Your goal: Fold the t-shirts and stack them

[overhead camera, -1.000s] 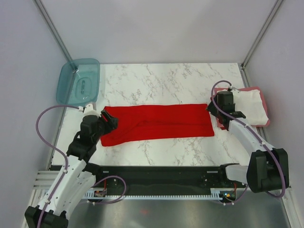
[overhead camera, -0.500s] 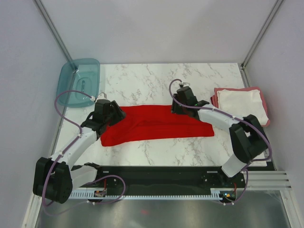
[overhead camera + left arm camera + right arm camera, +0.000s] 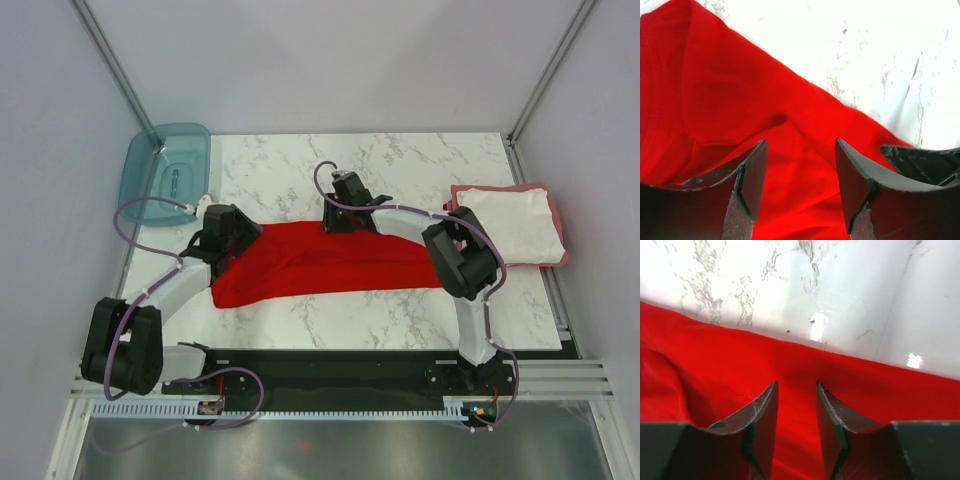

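The bright red t-shirt lies folded into a long strip across the middle of the marble table. My left gripper is open over the strip's far left corner; red cloth fills the space under its jaws. My right gripper is open over the strip's far edge near the middle, with red cloth between its jaws. The white t-shirt lies folded on the dull pinkish-red t-shirt at the right edge of the table.
A translucent teal plastic tub sits at the table's far left corner. Bare marble table lies beyond the red strip. Grey walls with metal posts enclose the sides and back.
Both arms have swung inward onto the red t-shirt. The right gripper travelled from the stack at the right to the strip's far middle edge. The left gripper moved to the far left corner.
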Controlling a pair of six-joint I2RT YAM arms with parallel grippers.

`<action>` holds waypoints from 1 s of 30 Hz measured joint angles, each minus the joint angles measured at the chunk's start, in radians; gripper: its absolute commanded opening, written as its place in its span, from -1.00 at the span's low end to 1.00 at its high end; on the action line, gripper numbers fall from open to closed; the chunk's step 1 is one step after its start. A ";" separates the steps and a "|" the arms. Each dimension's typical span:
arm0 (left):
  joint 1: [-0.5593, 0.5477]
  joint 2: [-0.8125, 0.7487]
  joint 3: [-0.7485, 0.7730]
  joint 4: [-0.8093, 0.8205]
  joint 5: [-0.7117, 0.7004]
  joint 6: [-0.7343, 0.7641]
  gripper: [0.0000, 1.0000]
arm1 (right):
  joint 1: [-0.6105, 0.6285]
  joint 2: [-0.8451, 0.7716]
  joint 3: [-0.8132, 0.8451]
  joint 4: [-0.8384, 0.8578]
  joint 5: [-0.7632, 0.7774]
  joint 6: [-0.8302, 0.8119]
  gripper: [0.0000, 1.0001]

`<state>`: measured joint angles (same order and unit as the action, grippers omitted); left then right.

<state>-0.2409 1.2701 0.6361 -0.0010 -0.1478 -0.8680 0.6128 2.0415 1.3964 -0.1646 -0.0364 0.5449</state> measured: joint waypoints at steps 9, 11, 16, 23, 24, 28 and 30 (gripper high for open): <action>0.061 0.162 0.002 0.080 0.000 -0.070 0.20 | -0.016 0.077 0.047 0.016 -0.020 0.029 -0.31; 0.079 0.162 0.002 0.097 -0.008 -0.070 0.20 | -0.039 0.082 0.047 0.026 -0.031 0.046 -0.32; 0.092 0.164 0.002 0.124 -0.042 -0.068 0.20 | -0.130 0.085 0.047 0.045 -0.042 0.068 -0.26; 0.115 0.205 0.018 0.123 -0.042 -0.055 0.12 | -0.158 0.075 0.039 0.060 -0.042 0.056 0.02; 0.115 0.203 0.019 0.123 -0.042 -0.053 0.12 | -0.156 0.068 0.033 0.060 -0.045 0.052 0.03; 0.115 0.179 0.019 0.122 -0.037 -0.043 0.11 | -0.137 0.010 -0.010 0.076 -0.069 0.015 0.04; 0.115 0.156 0.019 0.123 -0.030 -0.042 0.11 | -0.123 -0.021 -0.017 0.085 -0.083 -0.008 0.02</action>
<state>-0.1257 1.4265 0.6556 0.1219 -0.1776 -0.9104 0.4900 2.0201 1.3792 -0.0792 -0.1192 0.5369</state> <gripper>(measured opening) 0.559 0.522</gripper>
